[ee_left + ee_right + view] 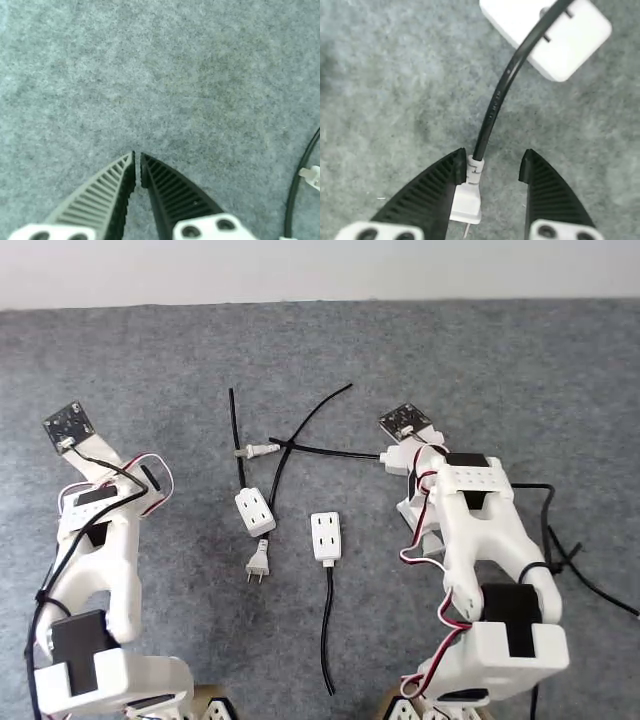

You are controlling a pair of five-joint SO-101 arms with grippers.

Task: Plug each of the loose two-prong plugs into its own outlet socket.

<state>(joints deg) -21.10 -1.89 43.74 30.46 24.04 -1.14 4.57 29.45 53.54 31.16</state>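
My right claw point(495, 155): spread, pinching nothing. White two-prong plug point(467, 200) between fingers, touching one, long axis along claw. Black cord point(500, 95) leads away over white outlet block point(555, 40). My left claw point(137, 157): pressed together over bare surface point(150, 75). Right arm nearer.

Left arm point(100, 550): white, stretched forward, wrist tipped downward.
Left gripper point(136, 156): black ribbed fingers point(100, 197) closed tip to tip with a hairline gap along their length, nothing between them.
Right arm point(485, 540): white, stretched forward, wrist tipped downward.
Right gripper point(495, 156): black ribbed fingers point(547, 192) spread wide apart, tips level.
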